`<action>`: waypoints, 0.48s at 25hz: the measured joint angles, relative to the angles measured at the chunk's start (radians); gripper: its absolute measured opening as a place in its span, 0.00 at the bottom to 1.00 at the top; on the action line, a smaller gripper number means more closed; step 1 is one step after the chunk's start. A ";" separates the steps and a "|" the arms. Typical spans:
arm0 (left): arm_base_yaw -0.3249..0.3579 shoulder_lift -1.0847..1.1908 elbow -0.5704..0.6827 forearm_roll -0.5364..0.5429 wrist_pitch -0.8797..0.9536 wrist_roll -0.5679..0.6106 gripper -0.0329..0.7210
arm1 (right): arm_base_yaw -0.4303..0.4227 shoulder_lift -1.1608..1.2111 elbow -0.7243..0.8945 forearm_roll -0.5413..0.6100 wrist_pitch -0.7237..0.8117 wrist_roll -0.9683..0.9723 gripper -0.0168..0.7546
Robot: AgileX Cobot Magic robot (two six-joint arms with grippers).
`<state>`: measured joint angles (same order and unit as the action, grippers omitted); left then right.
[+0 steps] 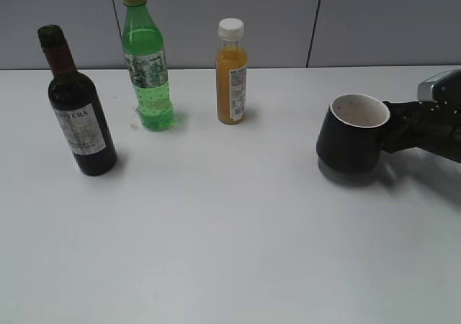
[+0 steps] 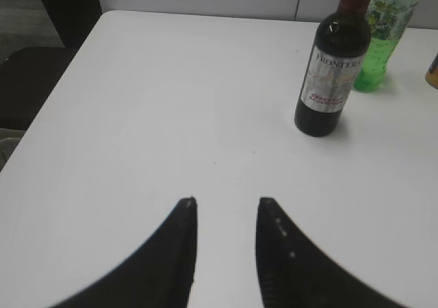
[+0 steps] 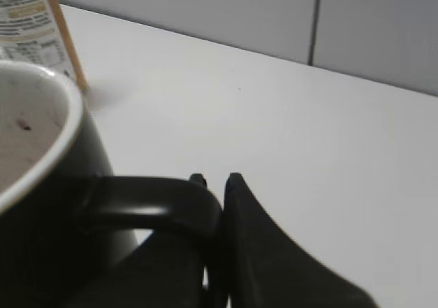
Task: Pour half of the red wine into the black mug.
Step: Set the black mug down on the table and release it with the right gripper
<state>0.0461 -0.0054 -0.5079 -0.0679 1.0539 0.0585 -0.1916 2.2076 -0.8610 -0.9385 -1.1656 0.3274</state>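
While the right gripper [image 1: 395,126] reaches in from the right edge of the table [image 1: 238,223], I see its fingers [image 3: 253,246] clenched on the handle [image 3: 154,202] of the black mug [image 1: 354,133]. That mug is held upright just above the table at right, well apart from the three bottles, its pale speckled interior facing up. On the right wrist view, the handle sits between the two dark fingers, pinched tight.

At far left, the wine bottle [image 1: 78,115] stands upright with its white-grey label facing me. Behind it and to its right stands the green soda bottle [image 1: 148,65], then the orange juice bottle [image 1: 232,75], the three near one another along the back of the table.

From the left wrist view, I see the left gripper [image 2: 226,219] with fingers released, parted over bare table, the wine bottle well ahead of it to the right.
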 joint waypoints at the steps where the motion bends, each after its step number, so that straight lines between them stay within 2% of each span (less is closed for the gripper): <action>1: 0.000 0.000 0.000 0.000 0.000 0.000 0.34 | 0.014 -0.001 -0.017 -0.020 0.000 0.007 0.07; 7: 0.000 0.000 0.000 0.000 0.000 0.000 0.34 | 0.129 -0.001 -0.075 -0.101 0.000 0.038 0.07; 12: 0.000 0.000 0.000 0.000 0.000 0.000 0.34 | 0.187 -0.001 -0.165 -0.271 0.000 0.126 0.07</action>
<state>0.0461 -0.0054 -0.5079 -0.0679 1.0539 0.0585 -0.0044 2.2068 -1.0263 -1.2091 -1.1656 0.4533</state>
